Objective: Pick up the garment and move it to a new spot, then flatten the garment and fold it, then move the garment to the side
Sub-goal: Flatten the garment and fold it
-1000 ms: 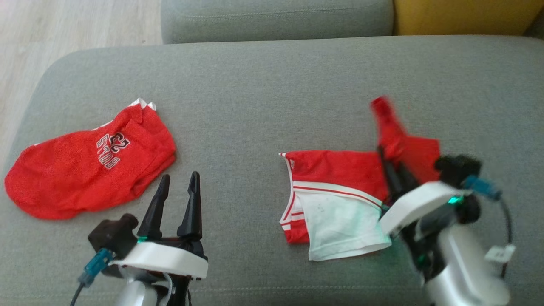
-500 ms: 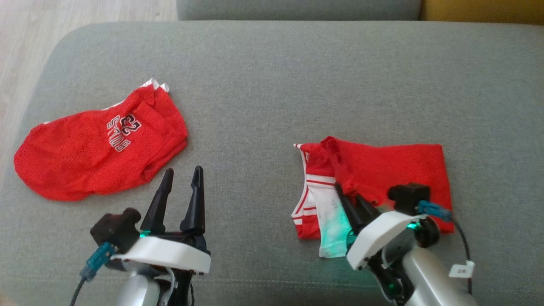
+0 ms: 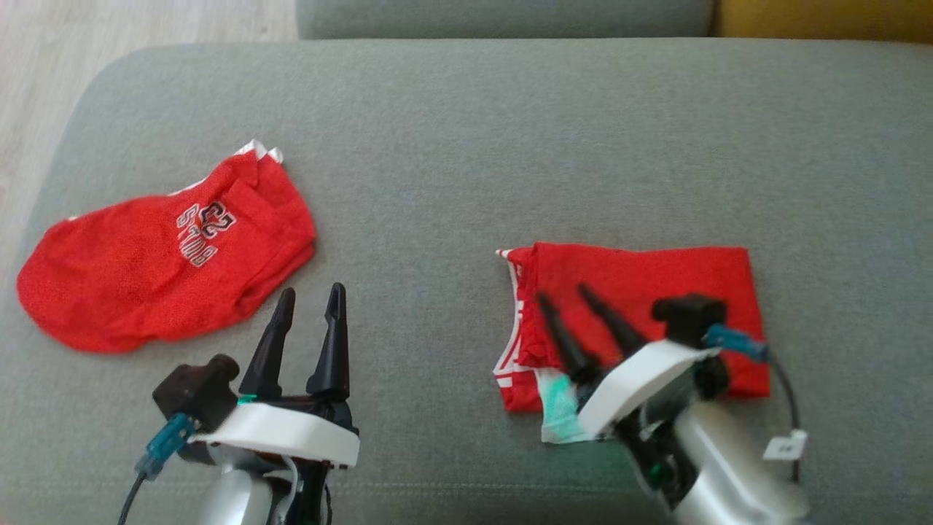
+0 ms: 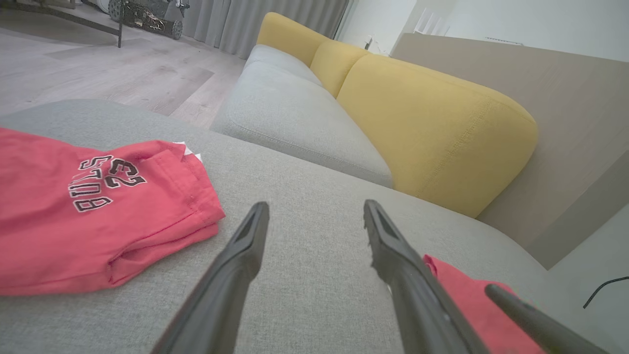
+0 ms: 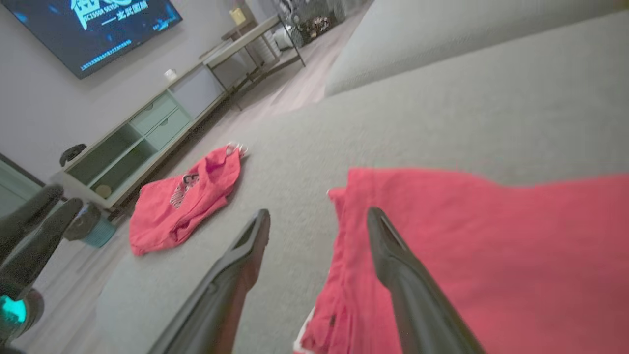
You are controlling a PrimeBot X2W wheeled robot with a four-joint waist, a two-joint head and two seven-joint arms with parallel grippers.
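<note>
Grey cushion [image 3: 466,146] bears two red garments [image 3: 168,277] [image 3: 656,284]; two claws [image 3: 312,292] [image 3: 563,293] hover open

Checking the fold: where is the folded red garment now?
In the head view, the garment lies right of centre on the grey cushion, beneath the right gripper.

Grey sofa seat [image 3: 466,109] with folded red garment [image 3: 678,273] and, apart, lettered red jersey [image 3: 124,292].

Two red garments [image 3: 146,292] [image 3: 656,273], two pincers [image 3: 312,292] [image 3: 563,293], one grey seat cushion [image 3: 466,146]
</note>
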